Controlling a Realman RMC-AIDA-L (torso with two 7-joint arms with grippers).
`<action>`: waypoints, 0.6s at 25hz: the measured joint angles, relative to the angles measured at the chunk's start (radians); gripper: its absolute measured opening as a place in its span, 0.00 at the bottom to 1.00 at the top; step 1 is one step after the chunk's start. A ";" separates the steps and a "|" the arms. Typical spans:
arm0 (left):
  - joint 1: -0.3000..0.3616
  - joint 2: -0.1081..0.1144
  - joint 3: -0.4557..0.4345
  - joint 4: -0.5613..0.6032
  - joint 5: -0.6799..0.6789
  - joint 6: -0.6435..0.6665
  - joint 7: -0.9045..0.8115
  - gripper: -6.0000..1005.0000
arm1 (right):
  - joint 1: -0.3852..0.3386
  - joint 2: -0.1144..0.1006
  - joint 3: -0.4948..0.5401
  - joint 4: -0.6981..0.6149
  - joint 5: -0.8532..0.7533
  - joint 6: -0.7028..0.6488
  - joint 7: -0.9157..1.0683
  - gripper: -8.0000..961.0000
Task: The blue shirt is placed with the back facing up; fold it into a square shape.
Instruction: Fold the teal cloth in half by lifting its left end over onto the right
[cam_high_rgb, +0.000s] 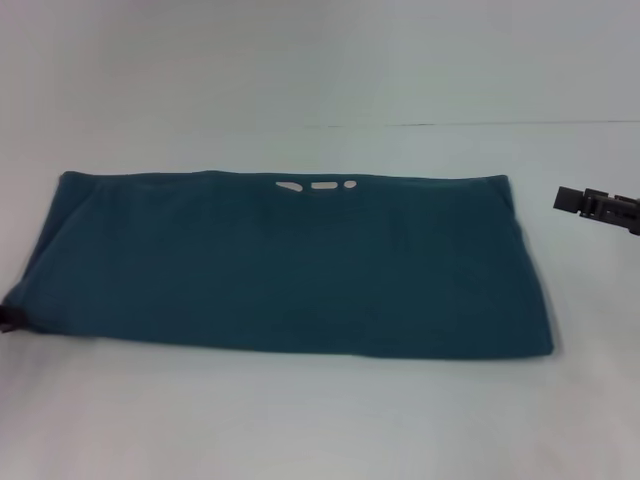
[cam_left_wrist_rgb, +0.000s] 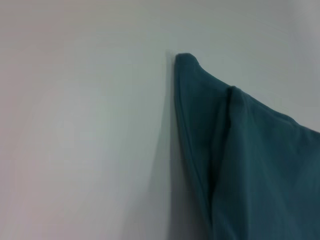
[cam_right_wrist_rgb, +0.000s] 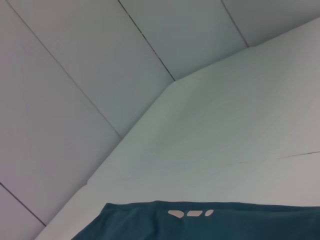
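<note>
Table (cam_high_rgb: 320, 430): pale, plain surface carrying the whole job; a thin seam line runs across it behind the garment.

Blue shirt (cam_high_rgb: 290, 265): lies flat at the middle of the table as a long, wide band, already folded lengthwise; far from square as yet. Three small pale marks (cam_high_rgb: 322, 184) sit at the middle of its far edge.

Right gripper (cam_high_rgb: 590, 203): off the cloth, hanging apart from the shirt's right end at the frame edge. Whether its fingers stand wide or narrow cannot be told.

Left gripper (cam_high_rgb: 8, 318): only a dark sliver shows at the shirt's near left corner, touching the cloth; its fingers are not visible, so their state cannot be told.

Stage, as judged: the band needs its ends brought over toward the middle to make a square.

Risk one: a pinch taking only the top layer at the left corner would peel the fold open; the doubled layers there invite this.

Risk two: one end lifted without the other held would drag the soft knit across the smooth table and skew the band.

Risk three: uneven end folds would leave an oblong, not a square.

Left wrist view only: shows the corner close up, a raised point of cloth (cam_left_wrist_rgb: 187, 65) with an overlapping layer edge beside it, which the head view flattens out.

Right wrist view only: shows the far edge and marks (cam_right_wrist_rgb: 191, 213), plus the panelled wall (cam_right_wrist_rgb: 75, 75) behind the table.

Head view only: gives the full outline and both arms' stations.
</note>
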 joint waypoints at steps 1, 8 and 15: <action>0.002 0.002 -0.008 0.002 0.000 0.003 0.000 0.02 | 0.001 0.002 -0.003 0.000 0.000 0.002 0.000 0.92; 0.031 0.009 -0.037 0.040 0.000 0.019 -0.004 0.02 | 0.019 0.013 -0.031 0.003 0.003 0.031 0.000 0.92; 0.047 0.017 -0.091 0.063 0.028 0.030 -0.005 0.02 | 0.039 0.017 -0.034 0.013 0.004 0.047 0.000 0.91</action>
